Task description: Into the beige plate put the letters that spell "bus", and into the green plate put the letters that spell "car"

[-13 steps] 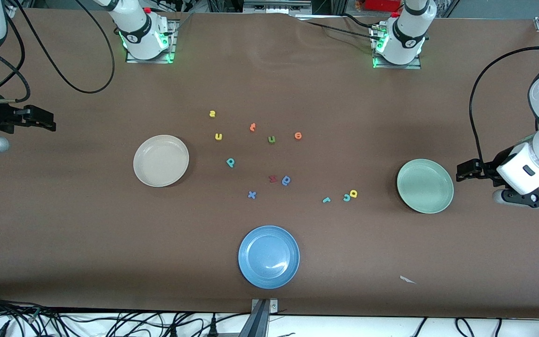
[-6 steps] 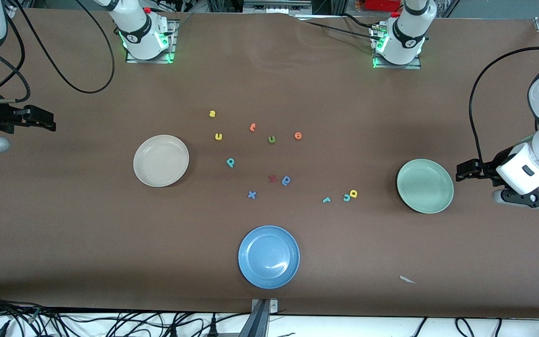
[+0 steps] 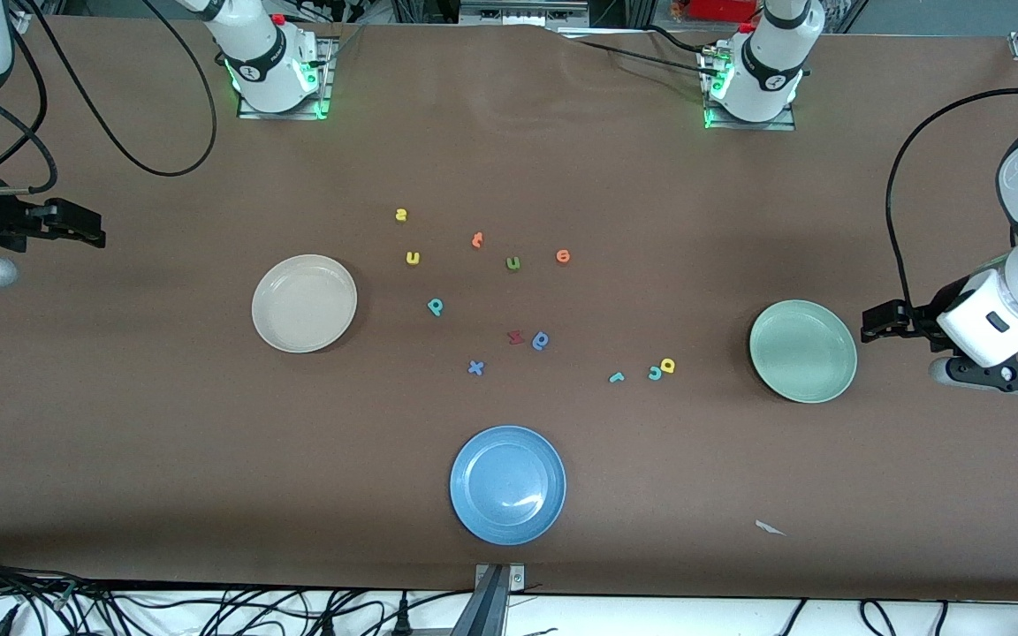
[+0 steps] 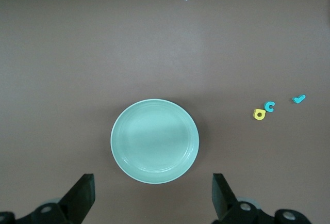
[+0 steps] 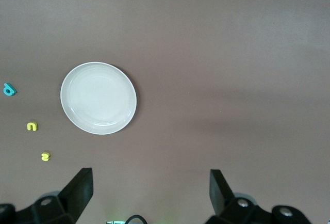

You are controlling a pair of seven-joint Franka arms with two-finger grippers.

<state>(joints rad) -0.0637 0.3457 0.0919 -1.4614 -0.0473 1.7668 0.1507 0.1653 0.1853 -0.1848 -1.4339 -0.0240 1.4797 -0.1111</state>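
On the table we count three plates, beige plate [image 3: 304, 303], blue plate [image 3: 507, 485], green plate [image 3: 802, 351], all empty, with twelve loose letters between them. We see right gripper [image 3: 85, 226] and left gripper [image 3: 878, 321] hovering at their table ends, fingers apart, holding nothing.

The table [image 3: 120, 424] wears a matt brown covering, cloth-like, with faint creases near its 12 o'clock edge. The beige plate [image 3: 304, 303], at 9 o'clock from the letter cluster, looks smooth with a soft sheen; the green plate [image 3: 802, 350], at 3 o'clock, has the same satin finish. The blue plate [image 3: 507, 484], at 6 o'clock, is glossier, with a bright highlight. The letters, such as the teal "b" [image 3: 436, 306], look matt, like foam. A scrap of white paper [image 3: 770, 527] lies at 5 o'clock.
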